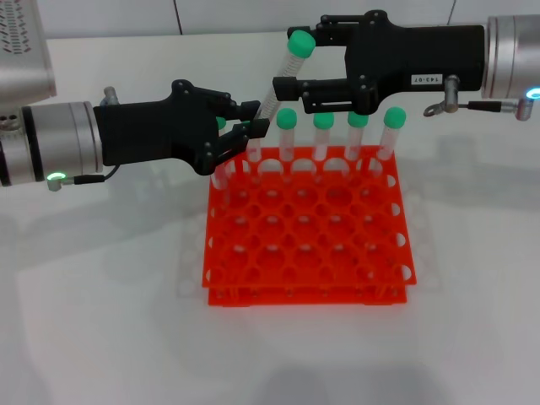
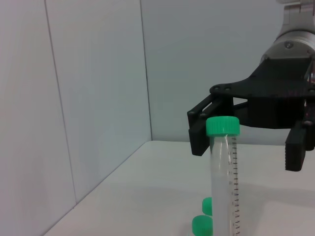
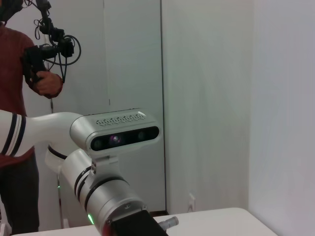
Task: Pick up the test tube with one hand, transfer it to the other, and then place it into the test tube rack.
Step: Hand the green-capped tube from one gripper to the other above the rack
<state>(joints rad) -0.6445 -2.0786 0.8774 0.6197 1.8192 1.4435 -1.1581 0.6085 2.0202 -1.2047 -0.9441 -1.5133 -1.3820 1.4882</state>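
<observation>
The handover was under way. The left gripper [image 1: 250,126], at nine o'clock of the test tube rack [image 1: 305,229], pinched the lower part of the test tube [image 1: 283,78], which leaned above the rack's far left corner. The right gripper [image 1: 297,61], bearing the white label, came in from three o'clock with its fingers spread around the green cap, apparently not yet clamped. Passing over and racking remained. Six capped tubes [image 1: 358,135] already stood in the far row. The left fingertips' contact was hard to make out.

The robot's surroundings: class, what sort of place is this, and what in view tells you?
Probably a robotics lab or test room: an orange test tube rack on a bare white table, plain panelled walls, and a person holding controllers.
</observation>
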